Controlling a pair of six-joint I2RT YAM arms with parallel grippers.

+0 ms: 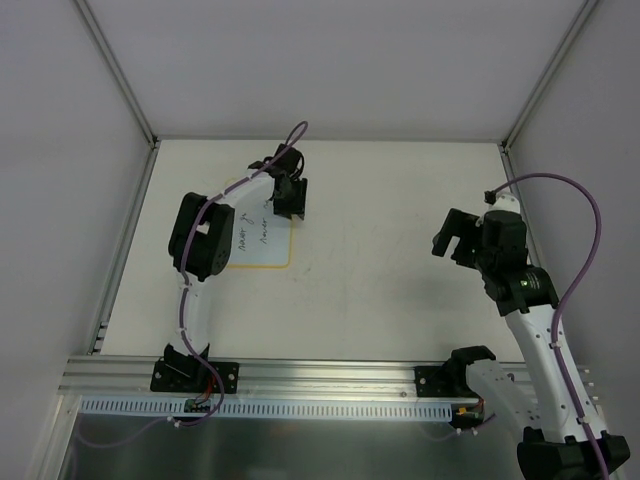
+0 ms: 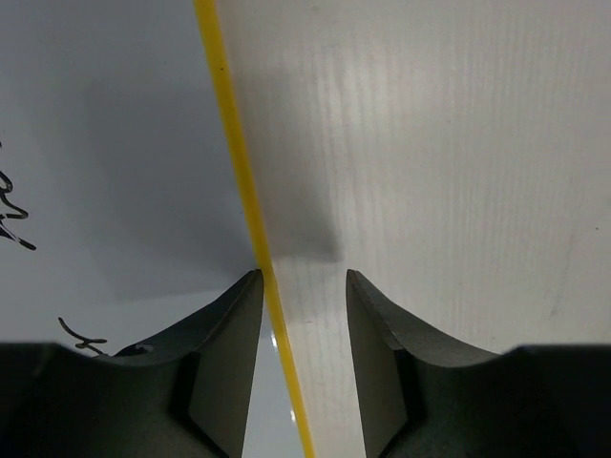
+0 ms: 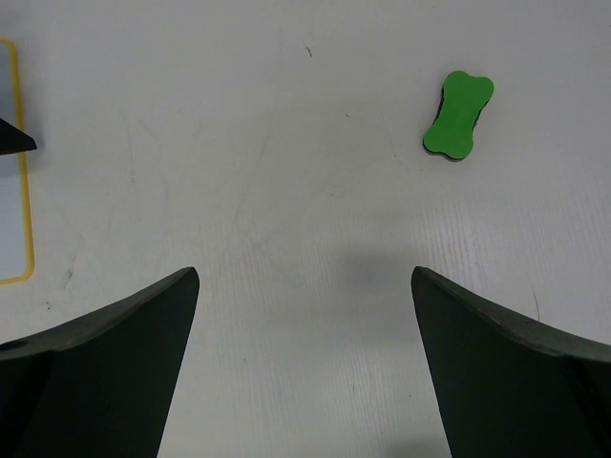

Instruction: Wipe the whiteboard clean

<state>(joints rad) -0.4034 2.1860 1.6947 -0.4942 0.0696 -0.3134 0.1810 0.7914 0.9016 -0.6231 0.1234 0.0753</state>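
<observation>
The whiteboard (image 1: pixel 268 254), white with a thin yellow border and black handwriting, lies flat on the left half of the table, partly under my left arm. My left gripper (image 1: pixel 289 204) hangs over its right edge. In the left wrist view the whiteboard (image 2: pixel 115 143) fills the left side, and its yellow border runs up between the jaws of the left gripper (image 2: pixel 304 277), which stand apart with nothing pinched. My right gripper (image 3: pixel 305 277) is wide open over bare table. A strip of the whiteboard (image 3: pixel 10 200) shows at the far left of the right wrist view.
A green bone-shaped eraser (image 3: pixel 458 114) lies on the table ahead and to the right of the right gripper (image 1: pixel 455 236); it does not show in the top view. Grey walls and an aluminium frame (image 1: pixel 120 250) close in the table.
</observation>
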